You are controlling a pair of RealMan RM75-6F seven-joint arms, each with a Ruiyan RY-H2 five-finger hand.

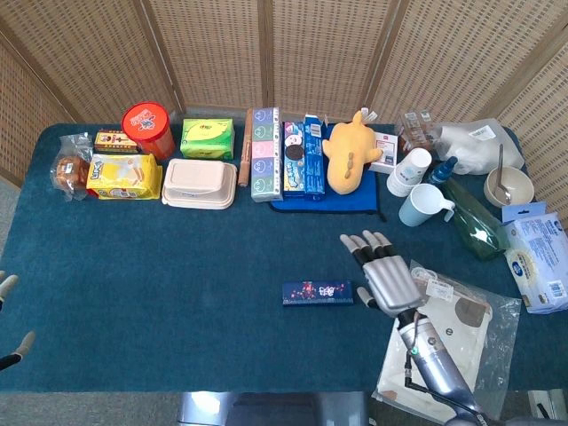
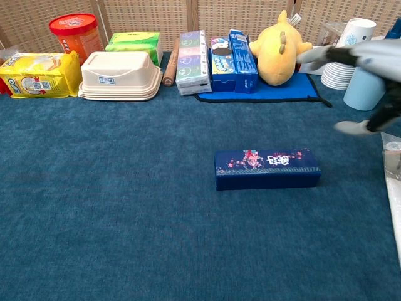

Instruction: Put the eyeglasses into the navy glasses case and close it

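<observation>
— One navy glasses case point(image 1: 317, 292) lies shut and flat on the blue surface point(image 1: 177, 266), low and a little right of centre in the head view. Can you see it?

— Yes. In the chest view it sits mid-frame, its long side toward you, flower print on the lid. Nothing touches it.

— Where is your right hand point(image 1: 383, 275)?

— Just right of the case in the head view, apart from it, fingers point(image 1: 364, 244) spread and pointing toward the top of the frame. It holds nothing. In the chest view it shows blurred at the upper right edge, in front of the paper cups point(image 2: 349, 50) and the pale blue mug point(image 2: 366, 78).

— And your left hand point(image 1: 11, 319)?

— Only a couple of fingertips show at the lower left edge of the head view. You cannot tell from that how they are set.

— The eyeglasses?

— I cannot make them out in either view.

— What lies beside your right hand?

— A clear plastic bag point(image 1: 453, 333) with a beige item inside, lower right. Along the back row, a yellow plush toy point(image 1: 348, 151) on a blue mat point(image 1: 324, 200), a red tub point(image 1: 148, 129) and a cream lunch box point(image 1: 200, 184).
</observation>
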